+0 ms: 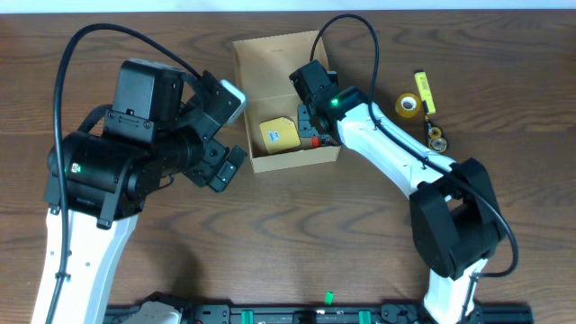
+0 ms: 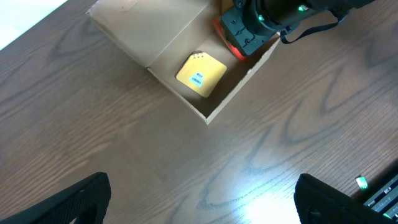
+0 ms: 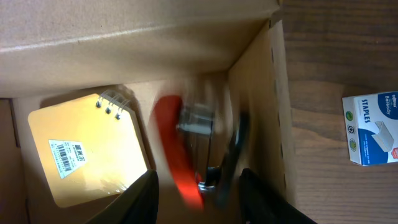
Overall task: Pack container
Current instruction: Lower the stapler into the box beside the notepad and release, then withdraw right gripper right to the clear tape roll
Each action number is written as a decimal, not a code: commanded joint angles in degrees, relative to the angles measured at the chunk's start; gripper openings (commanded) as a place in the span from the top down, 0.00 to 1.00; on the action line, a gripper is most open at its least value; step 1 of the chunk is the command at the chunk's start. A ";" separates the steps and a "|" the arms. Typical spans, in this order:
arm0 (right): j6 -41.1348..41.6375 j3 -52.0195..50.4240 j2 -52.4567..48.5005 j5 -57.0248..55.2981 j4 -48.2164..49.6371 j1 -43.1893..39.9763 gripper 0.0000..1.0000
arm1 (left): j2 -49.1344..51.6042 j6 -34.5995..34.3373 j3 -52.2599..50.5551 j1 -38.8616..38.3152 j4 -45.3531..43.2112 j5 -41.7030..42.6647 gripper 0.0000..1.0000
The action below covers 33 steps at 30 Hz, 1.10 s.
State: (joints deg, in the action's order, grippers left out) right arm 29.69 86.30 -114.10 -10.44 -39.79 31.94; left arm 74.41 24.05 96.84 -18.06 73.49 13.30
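Overhead, the left arm [image 1: 99, 171] rises from the near left edge and leans inward, its bulky wrist hanging over the bare surface [image 1: 180, 261] just left of the box [image 1: 292, 160]. In the left wrist view the left fingers [image 2: 74, 202] stand wide apart at the frame's bottom corners, with nothing between them. They look down at the box from a little way off.

The right arm [image 1: 396, 153] starts at the near right edge, folds at its elbow and stretches left and away, with its wrist dipped into the right end of the box. The right fingers [image 3: 146, 199] are inside, partly spread on either side of a red stapler [image 3: 177, 162]. The stapler is smeared with motion blur, so whether the fingers grip it or merely flank it cannot be told.

The box sits mid-surface with its opening facing up. Its long side runs left to right, skewed so that the right end lies a shade farther off. Its flap [image 1: 270, 58] is folded back on the far side. Inside, a yellow spiral notepad [image 1: 279, 135] lies flat on the left and the stapler is beside it on the right.

A staples carton [image 3: 372, 127] rests on the surface outside the right wall, apart from it. Farther right lie a tape roll [image 1: 408, 105] and a yellow marker [image 1: 424, 90].
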 commanded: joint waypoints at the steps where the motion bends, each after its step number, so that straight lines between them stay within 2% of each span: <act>1: 0.46 0.90 0.17 -1.36 -0.04 1.05 0.58 | 0.11 0.37 0.94 0.04 0.15 -0.33 0.05; 14: -1.31 1.03 0.52 3.13 -0.52 1.97 0.62 | 0.11 0.37 0.94 0.04 0.15 -0.33 0.05; 22: -4.31 1.03 6.97 4.22 0.66 1.68 0.63 | 0.11 0.37 0.94 0.04 0.15 -0.33 0.05; 29: -11.37 1.03 14.10 4.22 0.96 -0.55 0.53 | 0.11 0.37 0.94 0.04 0.15 -0.33 0.05; 33: -12.70 1.03 16.81 4.24 0.31 -3.28 0.47 | 0.11 0.37 0.94 0.04 0.15 -0.33 0.05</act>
State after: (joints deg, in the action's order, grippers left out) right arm 20.12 86.30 -99.15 -5.98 -39.09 30.83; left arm 74.41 24.05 96.84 -18.06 73.49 13.30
